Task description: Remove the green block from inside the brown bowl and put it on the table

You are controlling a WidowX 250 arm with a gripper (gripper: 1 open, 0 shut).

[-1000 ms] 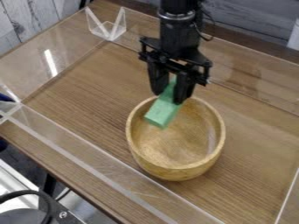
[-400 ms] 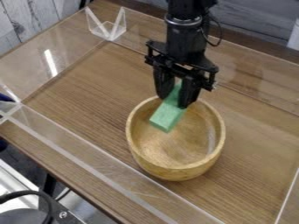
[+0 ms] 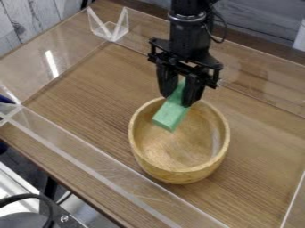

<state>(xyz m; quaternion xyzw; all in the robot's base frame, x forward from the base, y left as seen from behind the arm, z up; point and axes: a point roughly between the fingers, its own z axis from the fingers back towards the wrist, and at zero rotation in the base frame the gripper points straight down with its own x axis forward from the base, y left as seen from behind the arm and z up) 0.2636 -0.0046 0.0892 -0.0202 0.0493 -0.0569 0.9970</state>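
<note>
The green block (image 3: 170,113) hangs tilted over the far rim of the brown bowl (image 3: 179,153), its upper end pinched between the black fingers of my gripper (image 3: 183,92), which is shut on it and points straight down. The block's lower end sits over the bowl's inside, clear of the bottom as far as I can tell. The bowl rests on the wood-grain table (image 3: 84,93), right of centre and toward the front.
Low clear acrylic walls (image 3: 53,147) run around the tabletop. A small clear acrylic stand (image 3: 110,24) sits at the far left corner. Bare tabletop lies left of the bowl and behind it.
The gripper and the block shifted slightly to the right between the oldest frame and now; since the middle frame they have risen slightly.
</note>
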